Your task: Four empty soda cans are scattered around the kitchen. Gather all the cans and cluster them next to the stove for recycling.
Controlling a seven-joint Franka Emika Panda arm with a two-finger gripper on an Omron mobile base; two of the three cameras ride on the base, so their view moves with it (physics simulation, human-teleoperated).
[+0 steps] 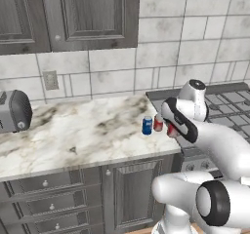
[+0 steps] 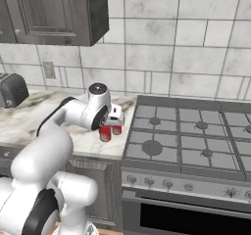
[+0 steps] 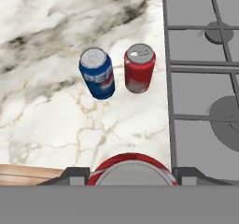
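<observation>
So the white arm's two-finger gripper [image 3: 130, 171] is clamping a red-and-white soda can [image 3: 131, 168] right now. In the hand view the can's silver top and red rim are sitting snug between the two dark fingertips [image 3: 74, 174], so it's definitely grasping that one. In the right base view the same can [image 2: 105, 132] is hanging under the hand [image 2: 109, 123], low over the front part of the white-and-grey veined marble counter [image 2: 29, 119], just left of the stove. Can't tell if it's touching the counter or not.

Just beyond the held can, two more are standing upright on the marble: a blue soda can with white lettering [image 3: 97, 73] and a plain red soda can [image 3: 139, 68]. They're sitting side by side, close but with a thin gap between them. The red one is the nearer of the two to the dark grey cooktop with black grid grates [image 3: 205, 78], just beside its edge. From the left base view the blue can [image 1: 147, 126] is showing clearly, with the red one [image 1: 157, 123] peeking out next to the arm.

Further out, a rounded dark grey toaster [image 1: 13, 111] is sitting well apart from all this, way over at the far left end of the counter.
</observation>
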